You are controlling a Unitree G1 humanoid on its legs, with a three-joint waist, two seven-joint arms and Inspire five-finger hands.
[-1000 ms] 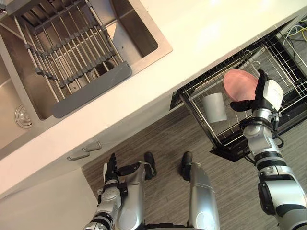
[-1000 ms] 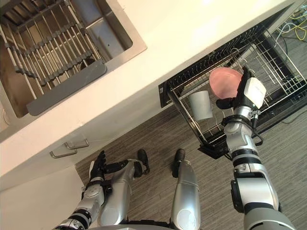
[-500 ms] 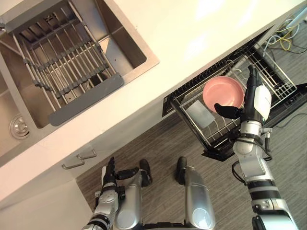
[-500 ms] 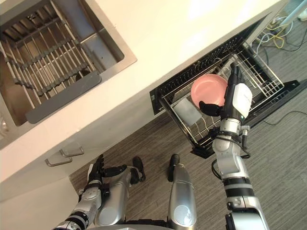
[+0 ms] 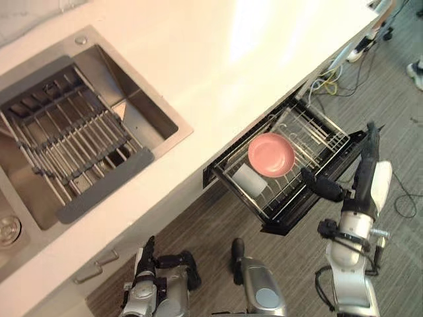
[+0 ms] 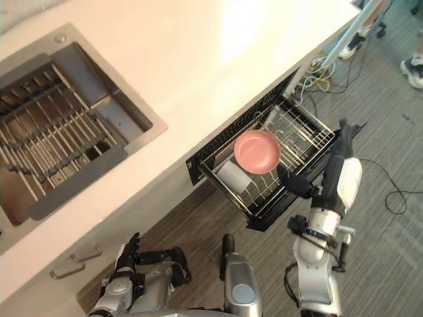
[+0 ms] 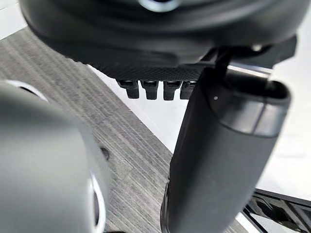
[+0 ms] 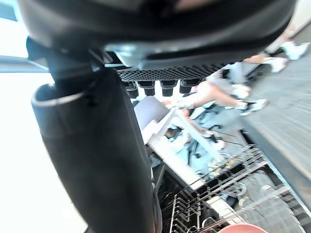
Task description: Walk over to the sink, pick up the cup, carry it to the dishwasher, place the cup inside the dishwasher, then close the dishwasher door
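Observation:
A pale cup point(image 5: 250, 179) lies on its side in the wire rack point(image 5: 310, 135) of the pulled-out dishwasher point(image 5: 291, 212), beside a pink bowl point(image 5: 271, 154). My right hand point(image 5: 367, 177) is raised just outside the rack's front right corner with its fingers straight, its thumb point(image 5: 321, 187) pointing toward the rack, and nothing in it. The right wrist view shows the rack wires point(image 8: 219, 193) and the rim of the pink bowl point(image 8: 243, 228) past the hand. My left hand point(image 5: 145, 256) hangs low by the cabinet front, fingers straight and holding nothing.
A steel sink point(image 5: 155, 109) with a grey roll-up drying rack point(image 5: 73, 142) sits in the pale counter point(image 5: 218, 59) at left. Cabinet handles point(image 5: 96, 264) show under it. Cables point(image 5: 330, 78) lie on the floor beyond the dishwasher, near a person's shoe point(image 5: 415, 71).
The whole picture has shifted, so the camera moved. My right hand has come away from the pink bowl and now stands outside the rack's front corner. The cup lies where it was.

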